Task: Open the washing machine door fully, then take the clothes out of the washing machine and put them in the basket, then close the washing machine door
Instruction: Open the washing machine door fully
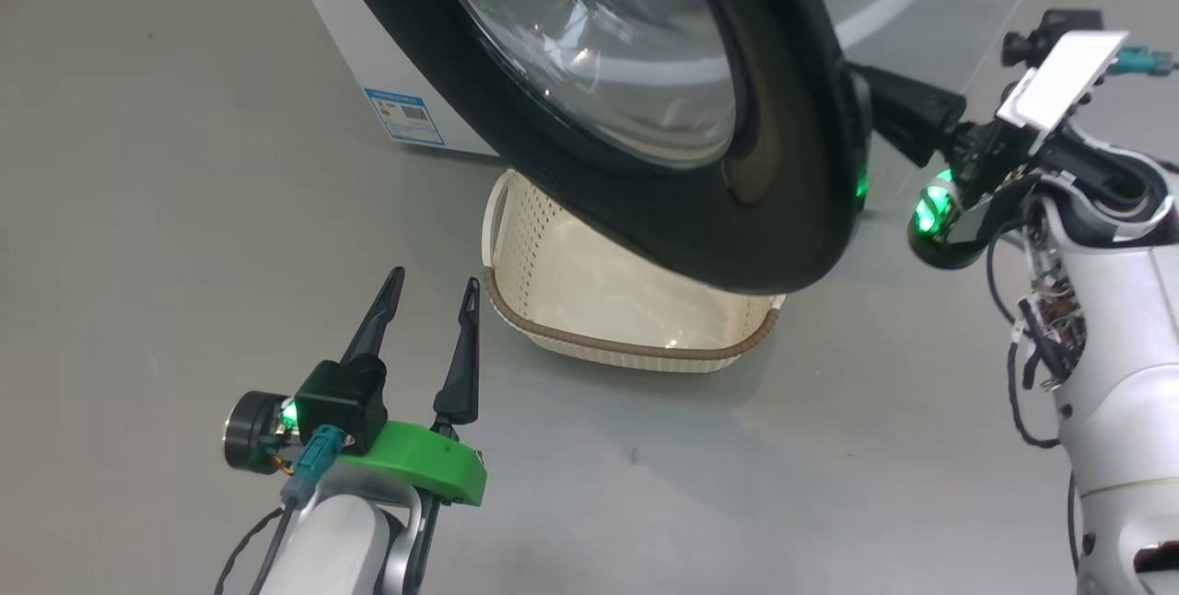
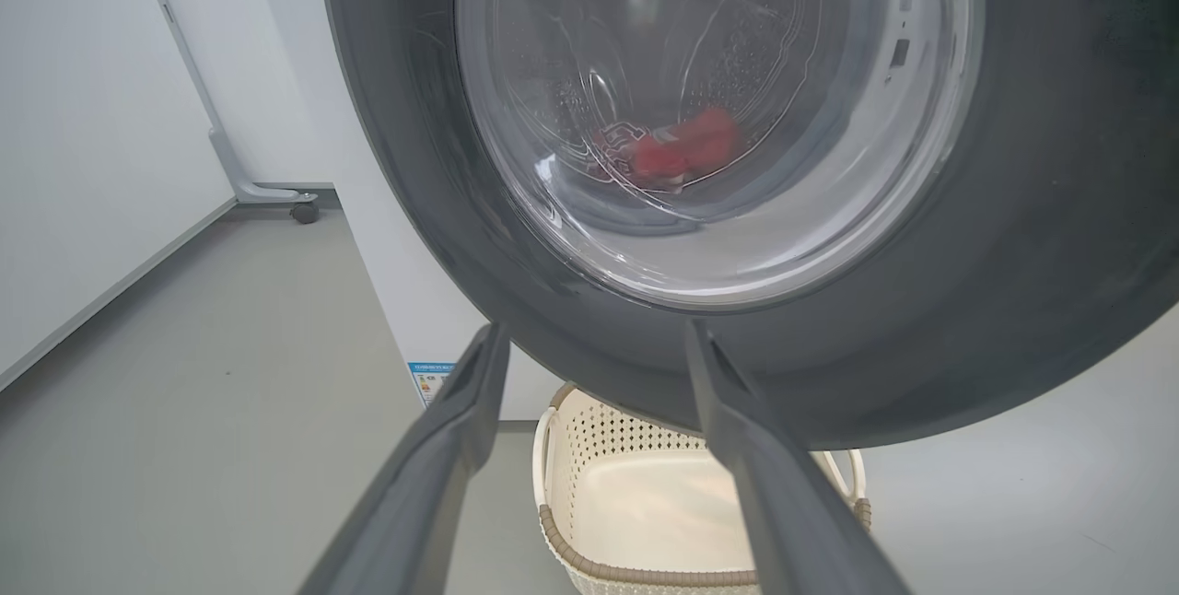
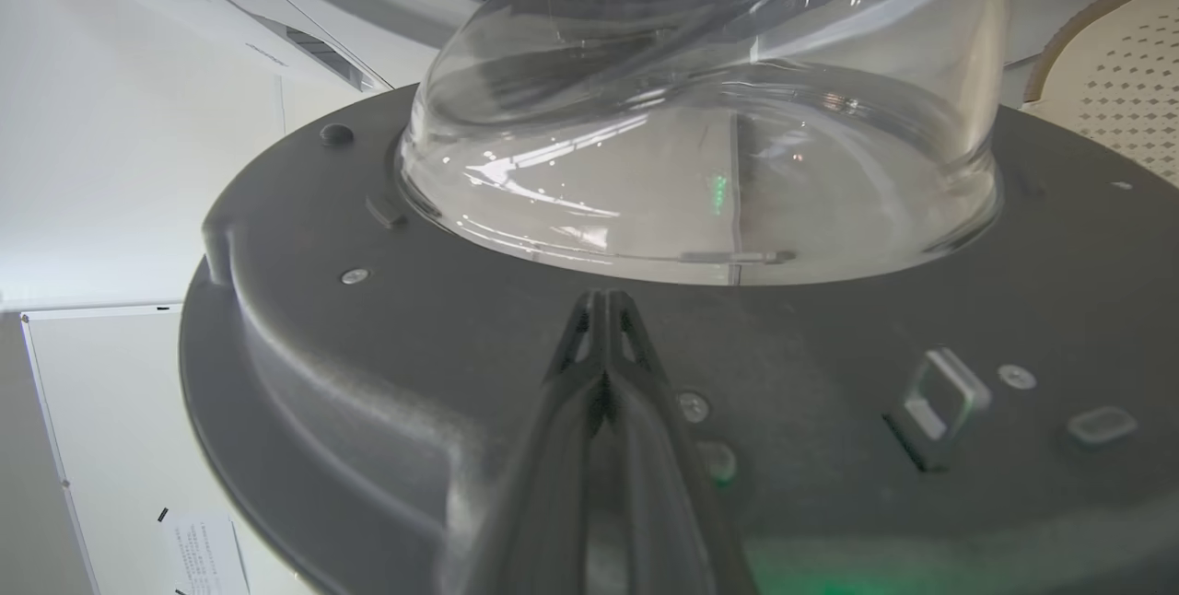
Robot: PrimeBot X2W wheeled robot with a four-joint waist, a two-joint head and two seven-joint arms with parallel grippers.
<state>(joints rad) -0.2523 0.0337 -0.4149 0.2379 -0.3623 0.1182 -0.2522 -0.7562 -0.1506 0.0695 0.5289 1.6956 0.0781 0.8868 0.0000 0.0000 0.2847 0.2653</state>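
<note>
Right gripper (image 3: 603, 302) is pinched shut, empty — the washing machine door (image 3: 368, 374) sits right at its tips. It should push slowly, without slipping. Left gripper (image 1: 435, 282) hangs wide open, empty.

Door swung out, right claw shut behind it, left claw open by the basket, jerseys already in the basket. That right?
One thing is off: the basket is empty. The left wrist view shows the clothes lying inside the washing machine, seen through the washing machine door glass. The rest holds: right claw shut behind the door, left claw open by the basket.
</note>
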